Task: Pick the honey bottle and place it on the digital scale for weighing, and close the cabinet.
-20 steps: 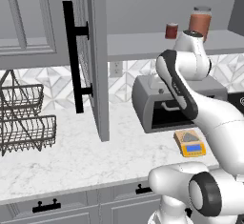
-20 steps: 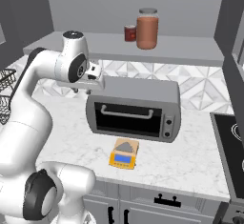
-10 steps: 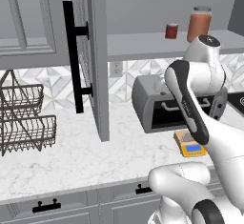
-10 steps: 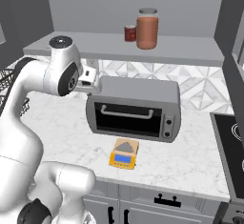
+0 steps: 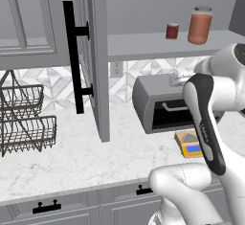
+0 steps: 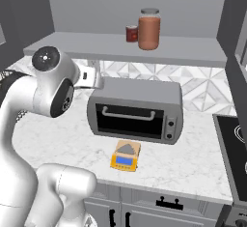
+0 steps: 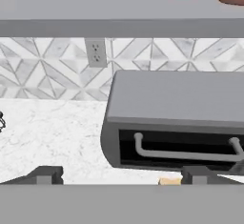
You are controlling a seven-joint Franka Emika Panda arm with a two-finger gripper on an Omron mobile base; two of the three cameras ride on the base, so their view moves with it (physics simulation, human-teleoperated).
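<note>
Facing the toaster oven (image 7: 176,118), my gripper (image 7: 121,174) gapes empty while the honey bottle (image 6: 149,29) waits shelved, digital scale (image 6: 125,155) bare, cabinet (image 5: 98,56) open.

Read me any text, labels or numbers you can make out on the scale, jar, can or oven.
None can be read.
Scale: blue display, no digits legible.
Honey bottle: no label visible.
Can: too small to tell.
Toaster oven: knobs, markings blurred.
</note>
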